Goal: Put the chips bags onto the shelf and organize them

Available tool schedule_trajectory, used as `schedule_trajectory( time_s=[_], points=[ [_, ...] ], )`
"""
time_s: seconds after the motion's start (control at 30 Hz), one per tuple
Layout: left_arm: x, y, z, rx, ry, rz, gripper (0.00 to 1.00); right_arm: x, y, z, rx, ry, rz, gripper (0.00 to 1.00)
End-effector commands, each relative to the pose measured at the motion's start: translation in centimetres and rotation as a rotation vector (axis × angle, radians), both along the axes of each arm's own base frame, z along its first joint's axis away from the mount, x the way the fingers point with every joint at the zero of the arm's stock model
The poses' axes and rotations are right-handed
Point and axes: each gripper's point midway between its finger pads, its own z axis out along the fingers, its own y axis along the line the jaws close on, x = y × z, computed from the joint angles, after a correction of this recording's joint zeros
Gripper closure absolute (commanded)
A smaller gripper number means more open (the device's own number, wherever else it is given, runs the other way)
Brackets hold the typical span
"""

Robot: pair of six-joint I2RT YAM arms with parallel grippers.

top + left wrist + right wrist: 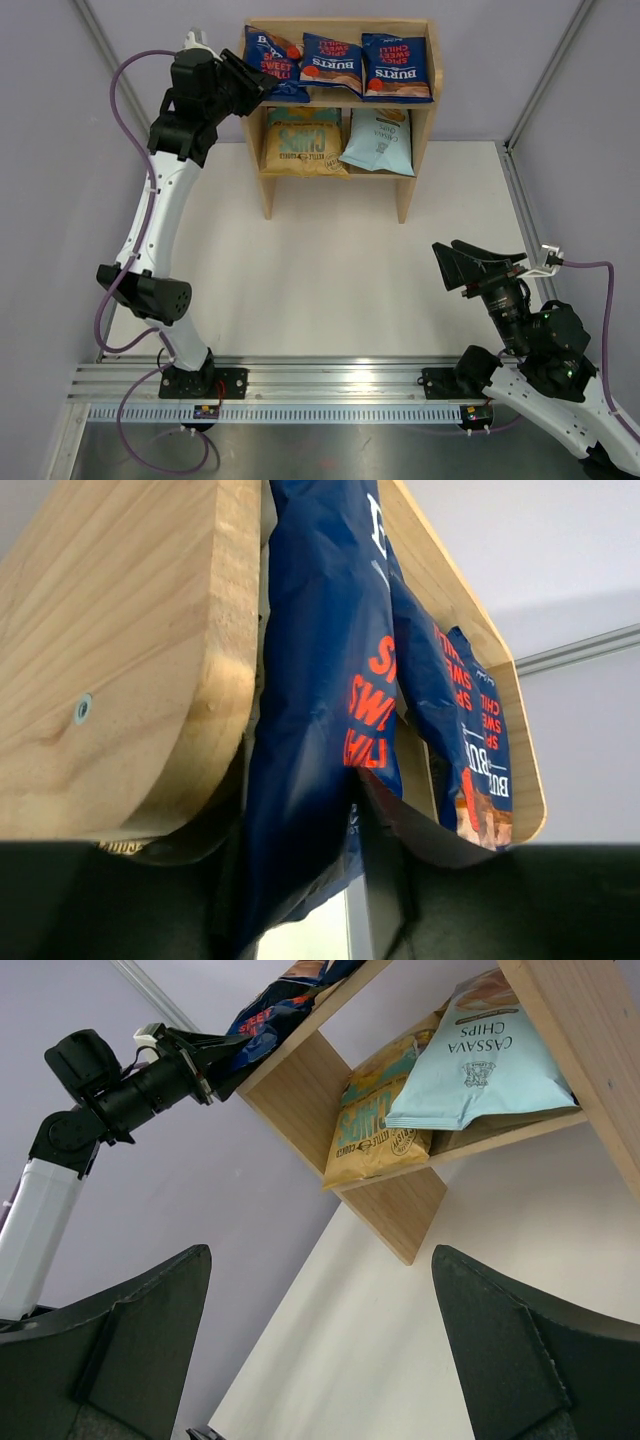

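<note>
Table (330, 300) carries the shelf (405, 195) at its far edge, with all five chips bags on it: tan-and-teal bag (305, 148) and pale blue bag (378, 140) side by side on the lower tier, leftmost Burts bag (275, 62), middle Burts bag (332, 62) and right Burts bag (397, 68) on the upper tier. Left gripper (255, 82) has its fingers either side of the leftmost Burts bag's edge; clamping cannot be determined. Right gripper (468, 262) hovers well apart from the shelf, jaws spread, empty.
</note>
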Motion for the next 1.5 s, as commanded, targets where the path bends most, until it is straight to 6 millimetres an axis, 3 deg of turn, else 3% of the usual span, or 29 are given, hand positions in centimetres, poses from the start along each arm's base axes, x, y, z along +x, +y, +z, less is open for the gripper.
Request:
schedule_trajectory(
  time_s=[0.0, 0.07, 0.2, 0.47, 0.57, 0.83, 1.0, 1.13, 1.2, 1.23, 1.33, 1.47],
  points=[
    [0.4, 0.4, -0.7, 0.022, 0.016, -0.002, 0.65, -0.3, -0.8, 1.5, 0.042, -0.017, -0.014, 0.00],
    [0.3, 0.5, -0.6, 0.025, 0.007, 0.000, 0.78, -0.3, -0.9, 1.5, 0.041, -0.015, -0.018, 0.01],
    [0.5, -0.1, -0.5, 0.010, 0.003, -0.029, 0.86, -0.4, -1.0, 1.3, 0.047, -0.013, -0.018, 0.00],
    [1.3, -3.5, -0.6, -0.090, 0.006, -0.203, 0.89, -0.6, -1.2, 1.0, 0.054, -0.008, -0.016, 0.00],
    [1.7, -3.7, -0.9, -0.114, 0.016, -0.218, 0.89, -0.7, -1.3, 1.1, 0.056, -0.006, -0.015, 0.01],
    [1.2, -1.1, -0.7, -0.074, 0.017, -0.100, 0.71, -0.9, -1.6, 1.1, 0.069, -0.009, -0.015, 0.01],
    [1.3, 0.5, -0.2, -0.050, 0.011, -0.050, 0.52, -0.9, -1.4, 1.1, 0.071, -0.006, -0.007, 0.01],
    [1.0, 1.2, -0.5, -0.025, 0.026, -0.027, 0.46, -0.8, -1.3, 1.0, 0.067, -0.004, -0.007, 0.01],
    [0.9, 1.7, -0.7, -0.007, 0.024, -0.006, 0.49, -0.9, -1.3, 1.1, 0.070, -0.006, -0.002, 0.00],
    [0.6, 1.8, -0.3, -0.003, 0.015, 0.000, 0.59, -0.9, -1.3, 1.1, 0.068, -0.005, -0.002, 0.01],
    [0.4, 2.4, -0.3, 0.006, 0.010, 0.024, 0.71, -0.9, -1.3, 1.0, 0.069, -0.003, -0.003, 0.01],
    [0.6, 2.9, 0.0, -0.002, 0.005, 0.026, 0.76, -0.8, -1.1, 0.8, 0.072, 0.001, 0.005, 0.01]
  ],
)
